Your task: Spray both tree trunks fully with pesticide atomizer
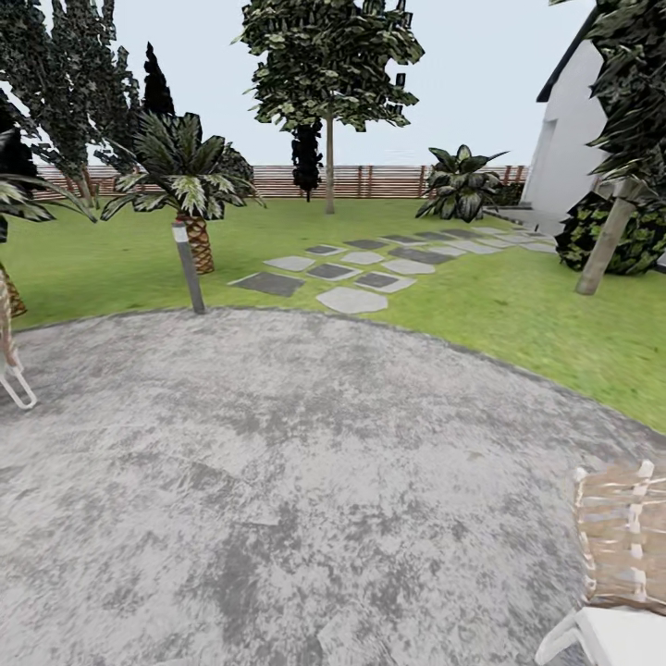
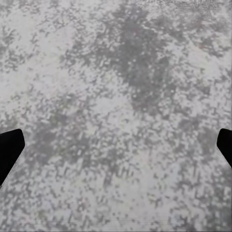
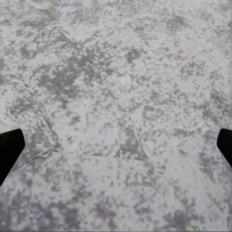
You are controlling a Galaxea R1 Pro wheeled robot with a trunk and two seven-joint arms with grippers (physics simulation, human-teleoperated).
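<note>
Grey mottled paving (image 1: 305,481) spreads under the robot, ringed by lawn (image 1: 518,305). Both pincers hang over bare stone: the left gripper (image 2: 116,145) and the right gripper (image 3: 116,145) each show dark fingertips at opposite picture edges, spread wide, holding nothing. One tall tree (image 1: 328,102) stands far ahead by the fence (image 1: 388,180); another trunk (image 1: 606,242) leans on the right lawn.

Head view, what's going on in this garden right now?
Nothing is being handled. The robot stands on a round grey stone patio, looking out over the lawn. Both wrist cameras look down at bare paving, with the left gripper and right gripper open and empty. A tall bare-trunked tree stands far off by the fence, and a palm grows nearer.
</note>
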